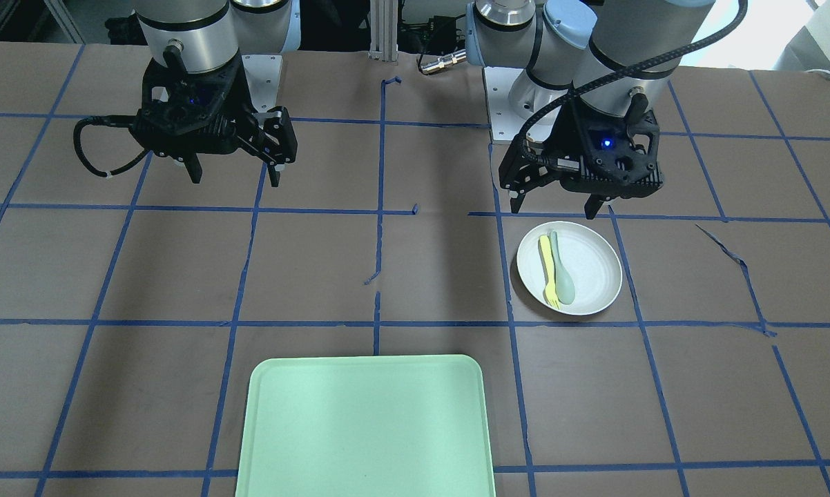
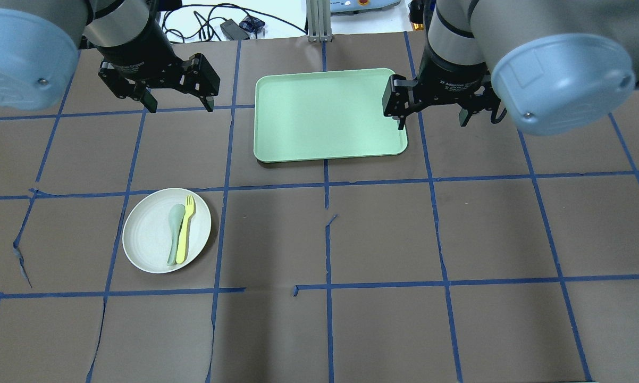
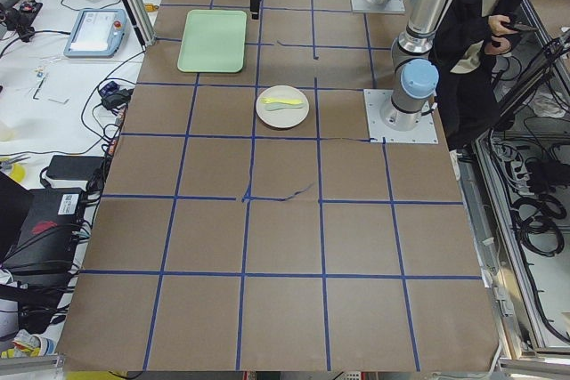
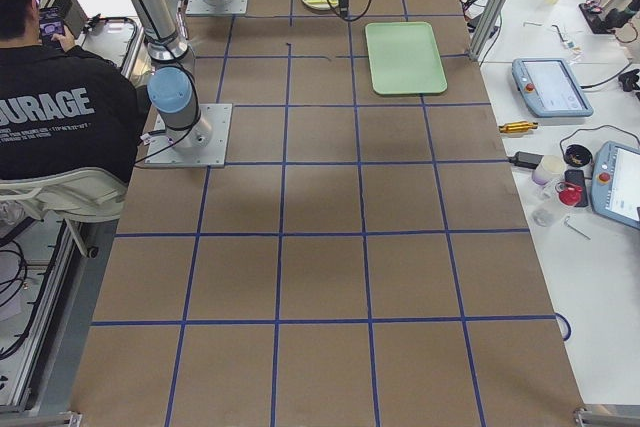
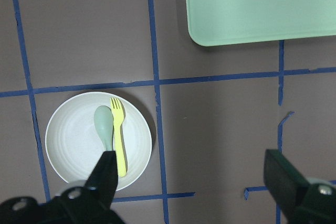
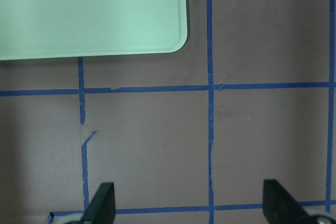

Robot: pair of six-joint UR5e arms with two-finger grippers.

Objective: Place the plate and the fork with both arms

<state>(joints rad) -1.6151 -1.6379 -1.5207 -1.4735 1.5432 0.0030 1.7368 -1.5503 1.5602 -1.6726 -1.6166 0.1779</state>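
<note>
Brown table (image 2: 383,234) gridded in blue tape. At 8 o'clock in the overhead view, white plate (image 2: 144,239) carrying yellow fork (image 2: 185,229), with teal-grey spoon (image 2: 174,231) also on it, just beside the fork at its 9 o'clock. Green tray (image 2: 330,114) at 12 o'clock, well apart. Left gripper (image 2: 179,106) at 10 o'clock, right gripper (image 2: 432,121) at 1 o'clock by the tray's edge — both raised, spread wide, holding nothing.

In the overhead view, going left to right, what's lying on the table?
white plate → teal-grey spoon lying on it → yellow fork beside the spoon, also on the plate → green tray
</note>
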